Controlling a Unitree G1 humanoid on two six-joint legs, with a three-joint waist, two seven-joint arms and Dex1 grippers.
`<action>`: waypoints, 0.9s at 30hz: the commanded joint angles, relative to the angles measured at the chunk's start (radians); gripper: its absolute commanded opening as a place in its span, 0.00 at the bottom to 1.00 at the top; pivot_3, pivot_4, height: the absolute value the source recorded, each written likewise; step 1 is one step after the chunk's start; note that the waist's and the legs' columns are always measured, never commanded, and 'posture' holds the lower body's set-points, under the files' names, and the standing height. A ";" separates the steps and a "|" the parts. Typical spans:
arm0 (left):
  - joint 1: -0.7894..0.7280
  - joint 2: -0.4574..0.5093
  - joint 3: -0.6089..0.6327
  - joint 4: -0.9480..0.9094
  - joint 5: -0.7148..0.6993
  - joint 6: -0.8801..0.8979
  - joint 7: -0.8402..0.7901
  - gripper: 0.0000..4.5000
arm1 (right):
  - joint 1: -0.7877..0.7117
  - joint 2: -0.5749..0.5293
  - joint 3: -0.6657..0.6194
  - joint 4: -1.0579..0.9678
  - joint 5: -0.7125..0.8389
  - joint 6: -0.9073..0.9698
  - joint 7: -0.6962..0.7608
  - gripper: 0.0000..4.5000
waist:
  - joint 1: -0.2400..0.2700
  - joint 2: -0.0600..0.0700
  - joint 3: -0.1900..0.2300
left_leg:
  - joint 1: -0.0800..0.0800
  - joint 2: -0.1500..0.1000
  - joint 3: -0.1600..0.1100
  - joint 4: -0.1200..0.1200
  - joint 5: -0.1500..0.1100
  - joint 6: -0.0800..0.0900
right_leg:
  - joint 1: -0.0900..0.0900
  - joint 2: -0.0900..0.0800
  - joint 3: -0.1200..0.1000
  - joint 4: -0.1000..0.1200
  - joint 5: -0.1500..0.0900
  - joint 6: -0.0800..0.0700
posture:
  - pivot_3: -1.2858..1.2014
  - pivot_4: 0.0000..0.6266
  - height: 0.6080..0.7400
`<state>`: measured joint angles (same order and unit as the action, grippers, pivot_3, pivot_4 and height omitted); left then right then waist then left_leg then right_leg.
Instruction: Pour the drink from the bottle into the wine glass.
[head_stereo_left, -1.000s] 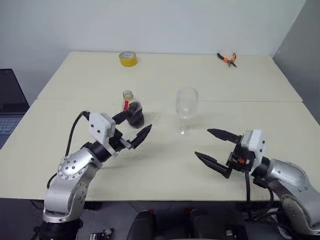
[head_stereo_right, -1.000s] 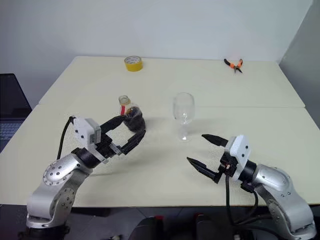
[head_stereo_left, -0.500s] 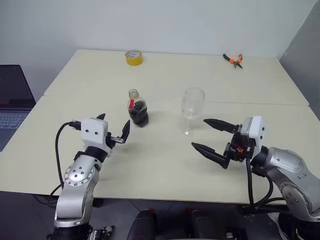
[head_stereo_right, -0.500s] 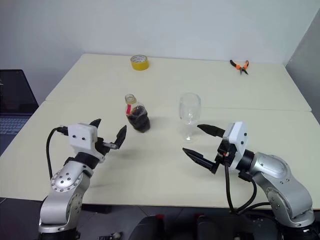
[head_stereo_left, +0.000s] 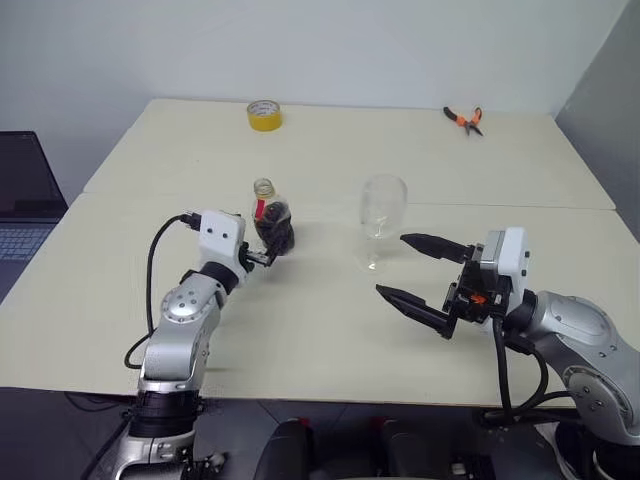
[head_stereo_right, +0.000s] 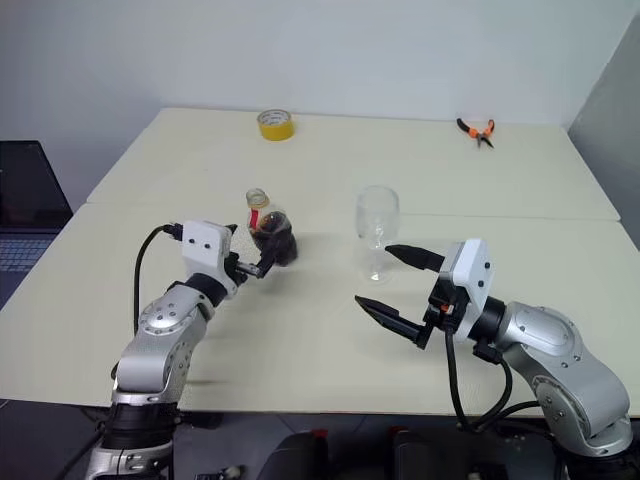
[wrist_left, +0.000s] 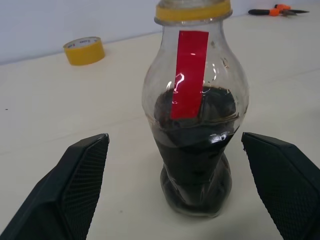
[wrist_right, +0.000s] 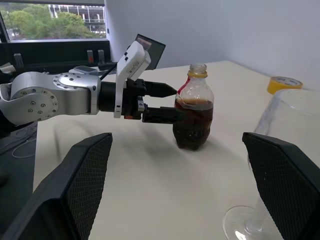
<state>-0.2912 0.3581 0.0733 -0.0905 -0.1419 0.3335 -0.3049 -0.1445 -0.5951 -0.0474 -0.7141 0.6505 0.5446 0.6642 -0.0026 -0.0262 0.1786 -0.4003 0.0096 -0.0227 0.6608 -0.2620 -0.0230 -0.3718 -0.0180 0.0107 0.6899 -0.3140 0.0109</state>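
Reaching level across the counter (head_stereo_left: 90, 300), the left tool (head_stereo_left: 262, 246) has its fingers spread wide and released, one on each side of the bottle (head_stereo_left: 273, 222), near its sides but apart from them and not yet grasping. The wrist view looks straight at the bottle between the two fingers, so it lies dead ahead of that tool, standing upright with its long axis vertical and its neck uncapped. The drink (wrist_left: 195, 150) fills the ribbed lower body up to about the bottom of the red label.

The right tool (head_stereo_left: 420, 275) hangs above the near right part of the counter, also released and empty, pointing toward the middle. The glass (head_stereo_left: 378, 222) stands upright and empty just beyond it, to the right of the bottle and apart from it.

By my reading, the left arm is by far the nearer to the bottle, and a straight closing of its fingers should take it; the right is nearer to the glass.

Farther back lie a yellow tape roll (head_stereo_left: 264, 114) and orange pliers (head_stereo_left: 462, 118).
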 joint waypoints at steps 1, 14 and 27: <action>-0.026 0.013 -0.004 0.032 0.014 -0.043 -0.021 1.00 | -0.008 -0.005 -0.016 -0.046 0.018 -0.003 -0.016 0.99 | 0.000 0.000 0.000 | 0.000 0.000 0.000 0.000 0.000 0.000 | 0.000 0.000 0.000 0.000 0.000 0.000 | 0.52 0.24 1.00; -0.136 -0.005 0.000 0.220 -0.003 -0.126 -0.072 0.60 | -0.010 -0.003 -0.007 -0.060 0.011 -0.006 -0.041 1.00 | 0.000 0.000 0.000 | 0.000 0.000 0.000 0.000 0.000 0.000 | 0.000 0.000 -0.001 0.000 0.000 0.000 | 0.52 0.24 1.00; -0.130 -0.007 0.017 0.186 -0.015 -0.135 -0.084 0.14 | -0.005 0.001 -0.007 -0.065 0.002 -0.012 -0.056 1.00 | 0.000 0.000 0.000 | 0.000 0.000 0.000 0.000 0.000 0.000 | 0.000 0.000 -0.001 0.001 0.000 0.000 | 0.52 0.24 1.00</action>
<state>-0.4089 0.3468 0.0680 0.1488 -0.1403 0.2254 -0.3845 -0.1439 -0.5935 -0.0465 -0.7403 0.6484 0.5467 0.6148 -0.0030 -0.0263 0.1786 -0.4005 0.0098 -0.0231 0.6611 -0.2619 -0.0232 -0.3719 -0.0181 0.0101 0.6904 -0.3140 0.0108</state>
